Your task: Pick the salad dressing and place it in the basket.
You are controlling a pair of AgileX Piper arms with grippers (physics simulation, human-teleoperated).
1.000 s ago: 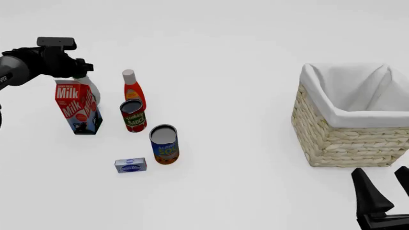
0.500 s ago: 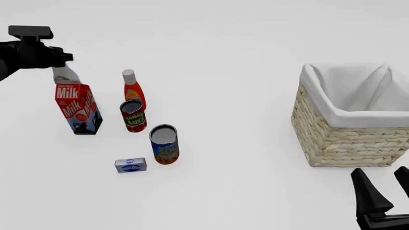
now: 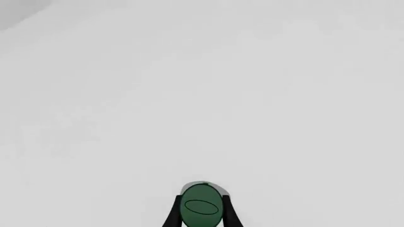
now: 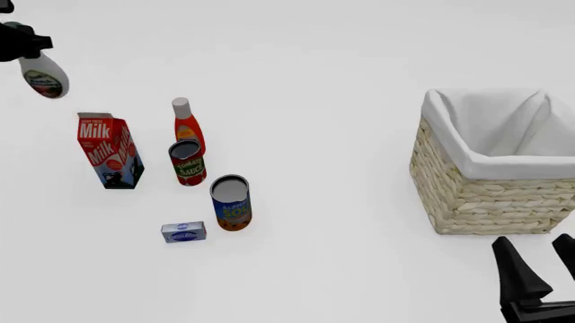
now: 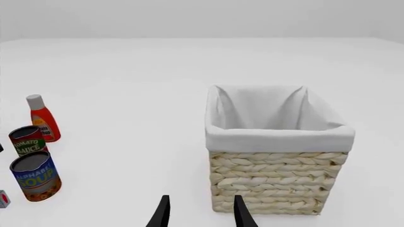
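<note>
The salad dressing (image 4: pixel 44 77), a whitish bottle with a small greenish label, hangs in the air at the far left, well above the table. My left gripper (image 4: pixel 23 47) is shut on its neck, just under the cap. In the left wrist view the dark green cap (image 3: pixel 202 205) sits squeezed between the two black fingers (image 3: pixel 171 215). The basket (image 4: pixel 467 195), woven wicker with a white cloth lining, stands at the right (image 5: pixel 277 182). My right gripper (image 4: pixel 542 269) is open near the front right corner, just in front of the basket, holding nothing (image 5: pixel 200 215).
A milk carton (image 4: pixel 110 151), an orange-red bottle with a white cap (image 4: pixel 187 124), a tomato sauce can (image 4: pixel 188 163), a soup can (image 4: pixel 231 203) and a small blue box (image 4: pixel 183 232) stand in a group at the left of the table.
My left gripper has risen and moved left, lifting the salad dressing from behind the milk carton into the air. The right arm has stayed still.
</note>
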